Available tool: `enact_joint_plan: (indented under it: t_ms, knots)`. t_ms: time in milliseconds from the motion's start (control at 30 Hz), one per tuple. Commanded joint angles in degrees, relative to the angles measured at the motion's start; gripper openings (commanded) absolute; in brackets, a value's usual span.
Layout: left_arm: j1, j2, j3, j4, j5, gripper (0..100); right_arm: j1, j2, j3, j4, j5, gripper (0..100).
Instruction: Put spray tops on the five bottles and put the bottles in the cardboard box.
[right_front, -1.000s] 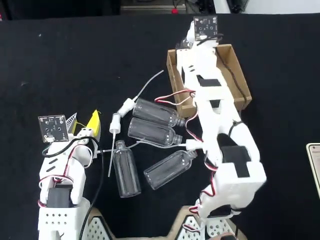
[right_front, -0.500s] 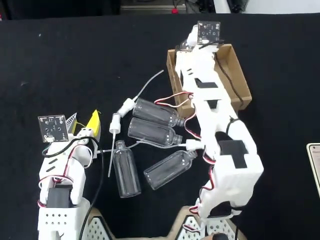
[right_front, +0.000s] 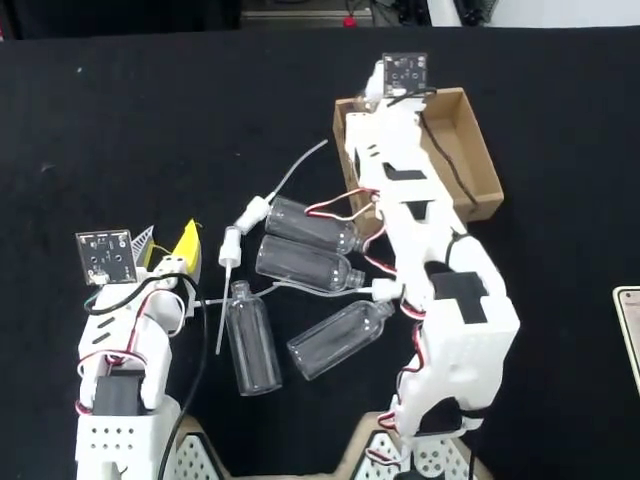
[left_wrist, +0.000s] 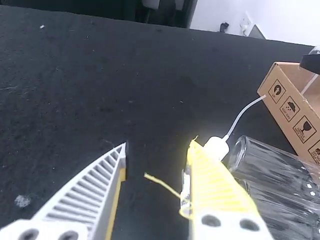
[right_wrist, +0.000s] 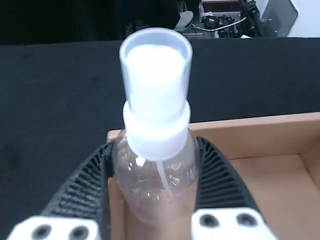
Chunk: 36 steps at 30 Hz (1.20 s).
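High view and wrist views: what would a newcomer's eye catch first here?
The right gripper is shut on a clear bottle with a white spray top, over a corner of the cardboard box. Four uncapped bottles lie clustered on the black table with loose spray tops beside them, the open left gripper nearby.

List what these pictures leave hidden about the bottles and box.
High view: the right arm covers most of the box, hiding its contents.
Right wrist view: part of the box is cut off by the edge.
Left wrist view: the lying bottles run off the edge.
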Motion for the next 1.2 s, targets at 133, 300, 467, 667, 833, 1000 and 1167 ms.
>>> enact_joint_plan:
  t_ms: [133,300,467,667,833,1000,1167]
  knots:
    - [0.8,-1.1,1.2,0.1,0.4,19,-2.0,-0.4,-0.1,-1.4,0.7,19.9]
    - [0.8,-1.1,1.2,0.1,0.4,19,-2.1,-0.8,1.0,-1.4,0.8,23.7]
    - [0.8,-1.1,1.2,0.1,0.4,19,-2.1,-0.9,0.8,-1.4,0.8,22.7]
    - [0.8,-1.1,1.2,0.1,0.4,19,-2.2,-0.9,0.8,-1.4,0.5,22.7]
    - [0.8,-1.1,1.2,0.1,0.4,19,-3.1,-0.9,0.8,-1.4,0.4,22.7]
    - [0.8,-1.1,1.2,0.1,0.4,19,-2.6,-0.9,0.7,-1.4,0.4,22.7]
    - [3.3,-1.0,1.2,0.1,0.2,19,-3.0,-0.9,0.8,-1.4,0.6,22.7]
